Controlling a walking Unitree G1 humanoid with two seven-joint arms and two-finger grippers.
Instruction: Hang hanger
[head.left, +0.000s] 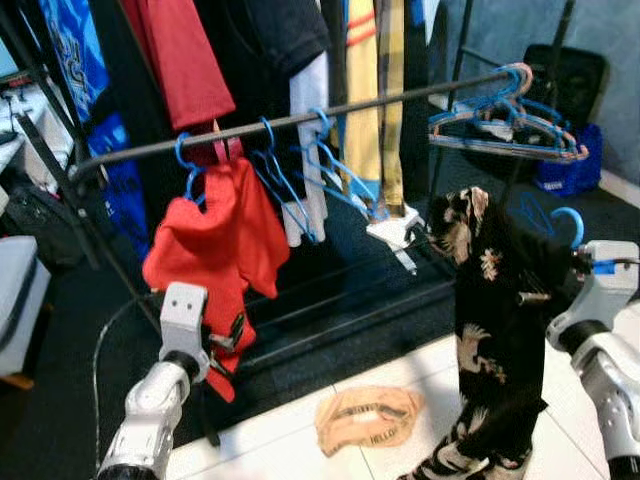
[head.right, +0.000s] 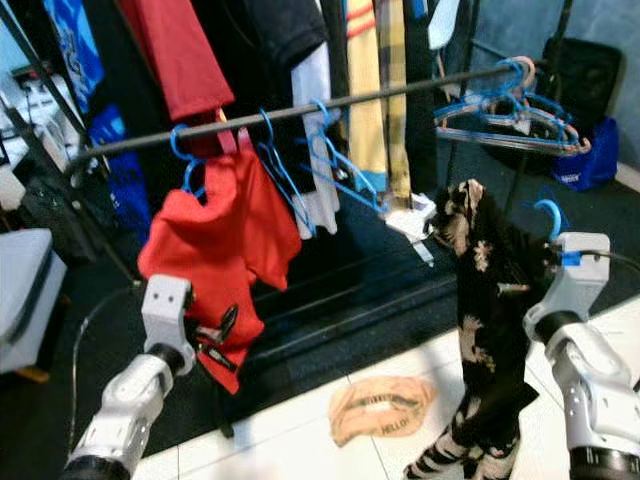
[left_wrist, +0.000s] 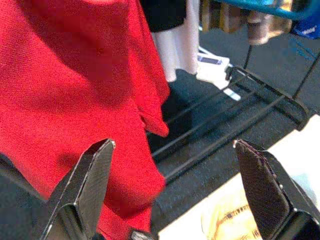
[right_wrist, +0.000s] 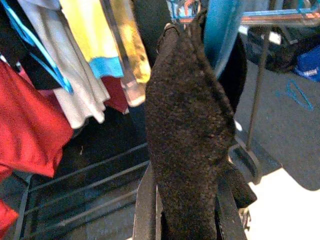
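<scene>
Blue hanger (head.left: 566, 222) with the dark floral garment (head.left: 492, 330) is not on the rail (head.left: 300, 120) yet. It sits low and right of the rack, hook well below the rail. Right gripper (right_wrist: 185, 200) holds it: in the right wrist view the jaws are clenched on dark fabric with the blue hanger neck rising just behind. So pick-up looks done; lift, carry up to the rail and hook-on are left, by my read.

Garment: thin, limp, black with pale flower print, drapes long, hem down at the floor. Up close the weave looks fuzzy. Hanger: smooth blue plastic, curved hook.

Rail: thin dark metal bar, sloping up to the right. Free stretch between the empty blue hangers (head.left: 310, 170) mid-rail and the hanger bunch (head.left: 505, 120) at the far right end; likely landing spot.

Left gripper (left_wrist: 170, 195): jaws released, wide apart, empty, near the lower edge of the red shirt (head.left: 215, 250) that already hangs at left on a blue hanger. Shirt is a soft matte knit, folds heavy.

Outward: more clothes hang behind the rail, yellow, white, dark. Rack base is black bars on dark carpet. A crumpled tan cloth (head.left: 368, 418) with print lies on the white tile floor (head.left: 290, 450), near side.
</scene>
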